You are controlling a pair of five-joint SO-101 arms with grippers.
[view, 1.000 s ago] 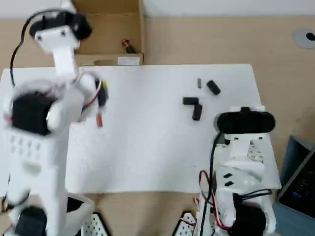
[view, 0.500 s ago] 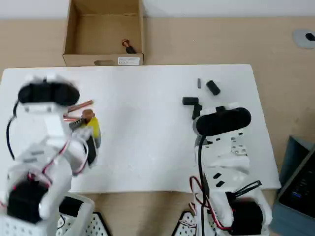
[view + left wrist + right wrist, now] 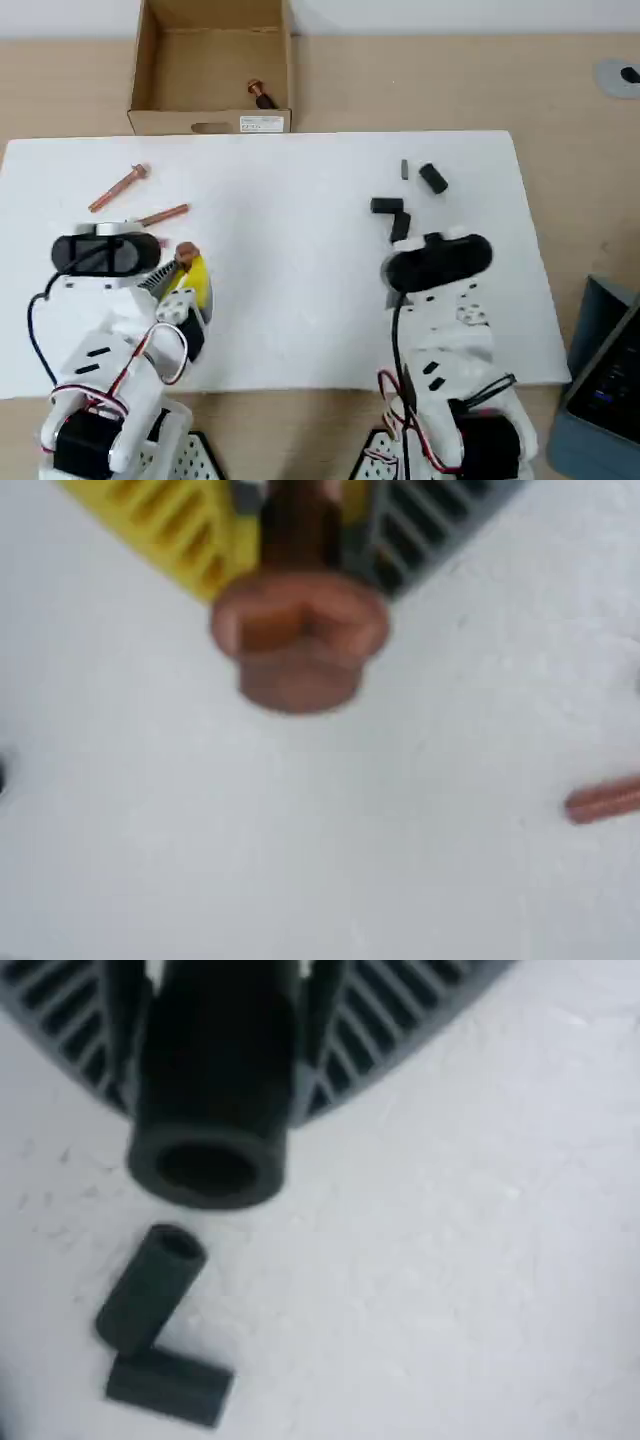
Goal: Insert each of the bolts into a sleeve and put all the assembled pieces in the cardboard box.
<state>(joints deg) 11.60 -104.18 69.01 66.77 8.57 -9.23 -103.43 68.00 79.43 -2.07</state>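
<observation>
The left gripper, clamped on a copper bolt, had drawn back toward its base, uncovering two loose bolts on the white mat, while the right gripper, closed around a black sleeve, had retreated slightly from the spare sleeves.

A wooden table carries a white mat over most of its middle. A cardboard box stands on the bare wood, touching the mat's far edge. Two copper bolts lie on the mat's left part, one bolt nearer the far edge, the second bolt near it. On the right part lie black sleeves: one sleeve alone beside a small dark piece, and two more sleeves touching at an angle. A grey disc sits on the wood at the far right.
</observation>
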